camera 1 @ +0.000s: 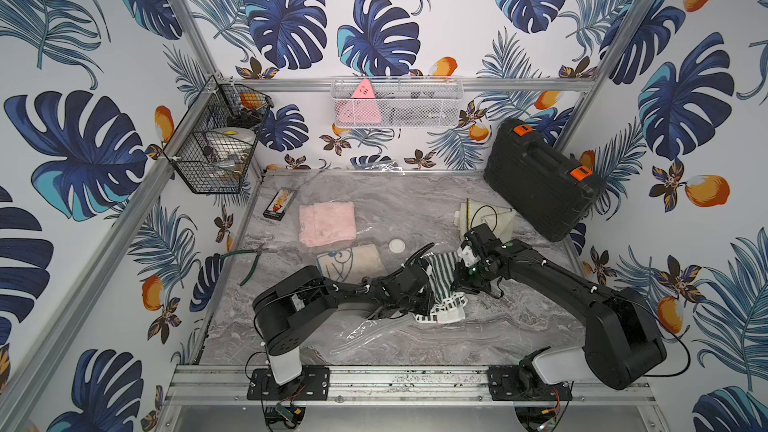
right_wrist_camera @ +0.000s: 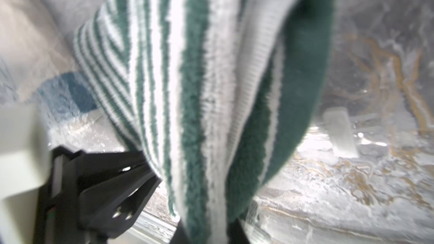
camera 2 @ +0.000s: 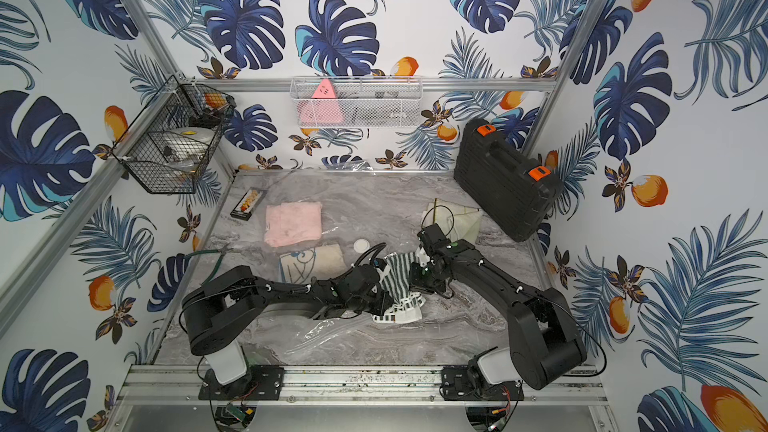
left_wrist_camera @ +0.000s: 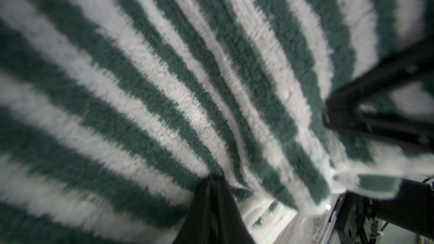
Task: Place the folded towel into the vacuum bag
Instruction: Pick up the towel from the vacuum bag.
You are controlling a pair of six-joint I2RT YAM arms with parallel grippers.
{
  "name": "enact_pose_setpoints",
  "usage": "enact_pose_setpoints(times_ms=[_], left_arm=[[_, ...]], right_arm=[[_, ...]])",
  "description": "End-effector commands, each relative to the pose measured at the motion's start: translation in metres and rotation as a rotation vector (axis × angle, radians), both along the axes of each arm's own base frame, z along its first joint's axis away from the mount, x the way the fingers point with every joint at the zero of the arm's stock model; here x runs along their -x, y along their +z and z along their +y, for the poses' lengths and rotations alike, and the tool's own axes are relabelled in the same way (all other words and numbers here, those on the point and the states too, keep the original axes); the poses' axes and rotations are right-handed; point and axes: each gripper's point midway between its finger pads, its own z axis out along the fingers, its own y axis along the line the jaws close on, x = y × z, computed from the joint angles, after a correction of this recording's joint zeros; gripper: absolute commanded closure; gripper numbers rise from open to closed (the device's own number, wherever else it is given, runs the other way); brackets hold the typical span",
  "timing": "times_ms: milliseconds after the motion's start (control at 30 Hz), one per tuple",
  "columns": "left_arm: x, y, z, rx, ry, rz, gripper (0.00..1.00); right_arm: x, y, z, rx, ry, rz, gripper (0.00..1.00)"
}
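The green-and-white striped towel (camera 1: 442, 280) (camera 2: 400, 280) hangs bunched between both arms, its lower end resting on the table. My left gripper (left_wrist_camera: 212, 179) is shut on one edge of the towel (left_wrist_camera: 164, 90). On the opposite side my right gripper (right_wrist_camera: 206, 231) is shut on the towel (right_wrist_camera: 199, 90). The vacuum bag (camera 1: 374, 218) lies flat on the marble table behind and under the towel, its round white valve disc (camera 1: 397, 246) just beyond the grippers. Its crinkled front part (camera 1: 365, 334) reaches toward the table's front edge. A small white clip (right_wrist_camera: 338, 134) lies on the plastic.
A pink towel (camera 1: 327, 224) and a beige towel with a blue drawing (camera 1: 349, 263) lie under the bag's plastic. A black tool case (camera 1: 540, 178) leans at the back right. Green-handled pliers (camera 1: 249, 261), a small bead box (camera 1: 279, 202) and a cream folded object (camera 1: 486, 218) lie around.
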Motion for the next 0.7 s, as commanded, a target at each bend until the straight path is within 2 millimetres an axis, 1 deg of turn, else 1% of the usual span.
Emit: enact_pose_setpoints(times_ms=[0, 67, 100, 133, 200, 267, 300, 367, 433, 467, 533, 600, 667], left_arm=[[0.012, -0.024, 0.010, -0.068, -0.006, 0.075, 0.86], [0.011, -0.023, 0.008, -0.049, -0.004, 0.071, 0.86], [0.010, -0.021, 0.008, -0.038, -0.003, 0.066, 0.86], [0.010, -0.018, 0.008, -0.027, -0.002, 0.062, 0.86], [0.010, -0.012, 0.011, -0.019, -0.001, 0.060, 0.86], [0.013, -0.007, 0.017, -0.018, -0.003, 0.066, 0.86], [0.014, -0.003, 0.021, -0.020, -0.009, 0.070, 0.85], [0.016, 0.007, 0.032, -0.042, -0.011, 0.060, 0.85], [0.016, 0.012, 0.046, -0.077, 0.002, 0.051, 0.85], [0.015, 0.011, 0.053, -0.090, 0.013, 0.054, 0.85], [0.013, 0.003, 0.062, -0.105, 0.035, 0.064, 0.85], [0.011, -0.010, 0.060, -0.105, 0.035, 0.079, 0.86], [0.007, -0.018, 0.051, -0.085, 0.033, 0.084, 0.86]], right_arm=[[0.008, -0.001, 0.011, 0.102, 0.030, -0.016, 0.94], [0.013, -0.011, 0.031, 0.076, 0.037, -0.006, 0.95], [0.014, -0.019, 0.037, 0.061, 0.032, 0.007, 0.95], [0.016, -0.029, 0.038, 0.060, 0.017, 0.022, 0.95], [0.018, -0.047, 0.033, 0.093, 0.002, 0.038, 0.95], [0.017, -0.060, 0.017, 0.173, -0.002, 0.032, 0.95], [0.016, -0.063, 0.012, 0.201, 0.001, 0.028, 0.95], [0.015, -0.066, 0.004, 0.229, 0.009, 0.026, 0.95], [0.013, -0.064, 0.000, 0.255, 0.020, 0.012, 0.95], [0.012, -0.062, 0.000, 0.257, 0.029, 0.004, 0.95], [0.007, -0.056, 0.002, 0.248, 0.039, -0.020, 0.94], [0.004, -0.050, 0.010, 0.216, 0.053, -0.039, 0.89], [0.003, -0.046, 0.020, 0.175, 0.073, -0.056, 0.81]])
